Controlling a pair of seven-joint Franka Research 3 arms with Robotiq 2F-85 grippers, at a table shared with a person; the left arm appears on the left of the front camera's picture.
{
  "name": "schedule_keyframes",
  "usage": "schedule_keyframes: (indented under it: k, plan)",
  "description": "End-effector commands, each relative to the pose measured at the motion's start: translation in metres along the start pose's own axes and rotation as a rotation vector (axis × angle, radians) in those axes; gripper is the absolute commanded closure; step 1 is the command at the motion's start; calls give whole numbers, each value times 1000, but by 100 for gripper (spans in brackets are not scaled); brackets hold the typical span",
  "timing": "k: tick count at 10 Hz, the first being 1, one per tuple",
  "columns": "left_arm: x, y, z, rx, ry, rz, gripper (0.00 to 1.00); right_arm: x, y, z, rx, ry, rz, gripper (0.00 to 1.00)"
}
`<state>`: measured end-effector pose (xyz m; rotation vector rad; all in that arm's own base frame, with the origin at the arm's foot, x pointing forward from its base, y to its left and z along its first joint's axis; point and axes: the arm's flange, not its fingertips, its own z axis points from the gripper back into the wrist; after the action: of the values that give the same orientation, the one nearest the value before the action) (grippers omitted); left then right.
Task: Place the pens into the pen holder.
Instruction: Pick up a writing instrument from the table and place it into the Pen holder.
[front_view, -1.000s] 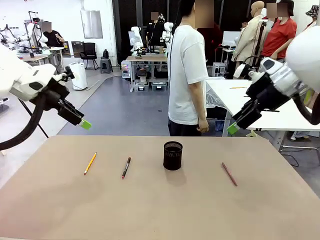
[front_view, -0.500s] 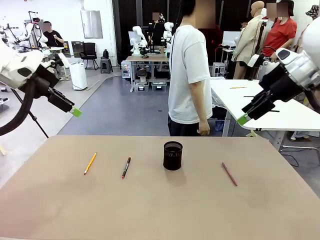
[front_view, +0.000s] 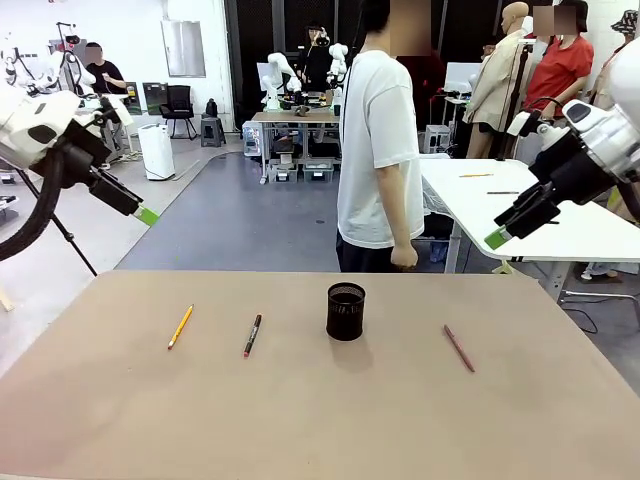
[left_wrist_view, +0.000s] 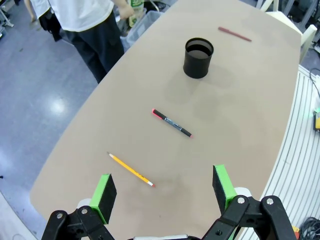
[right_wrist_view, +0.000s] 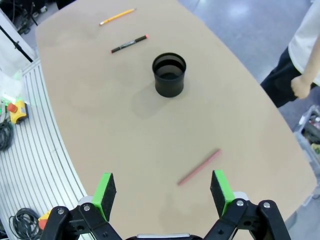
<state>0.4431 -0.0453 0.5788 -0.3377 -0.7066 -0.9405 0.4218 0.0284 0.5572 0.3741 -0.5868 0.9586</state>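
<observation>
The black mesh pen holder (front_view: 346, 311) stands upright at the middle of the table, also seen in the left wrist view (left_wrist_view: 198, 57) and the right wrist view (right_wrist_view: 169, 74). Three pens lie flat on the tabletop: a yellow one (front_view: 180, 326) (left_wrist_view: 131, 169) at the left, a black one with red ends (front_view: 252, 335) (left_wrist_view: 172, 123) beside it, and a reddish-brown one (front_view: 459, 348) (right_wrist_view: 199, 167) at the right. My left gripper (front_view: 147, 215) (left_wrist_view: 163, 192) hangs open high above the table's left side. High over the right side, my right gripper (front_view: 496, 240) (right_wrist_view: 163, 192) stands open and holds nothing.
A person in a white T-shirt (front_view: 375, 150) stands at the far edge, just behind the pen holder, hand (right_wrist_view: 301, 86) hanging by the side. A white table (front_view: 520, 205) stands behind at the right. The brown tabletop (front_view: 320, 420) is bare in front.
Both arms have risen and drawn outward, away from the table's middle: the left gripper up and leftward, the right gripper up and rightward. The pens and holder have not moved.
</observation>
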Motion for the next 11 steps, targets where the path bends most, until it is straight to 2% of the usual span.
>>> schedule_keyframes:
  k: [1,11]
  plan:
    - [0,1,1,9,-2,0,0,1,3,0,7,-5,5,0]
    - [0,1,1,9,-2,0,0,1,3,0,7,-5,5,0]
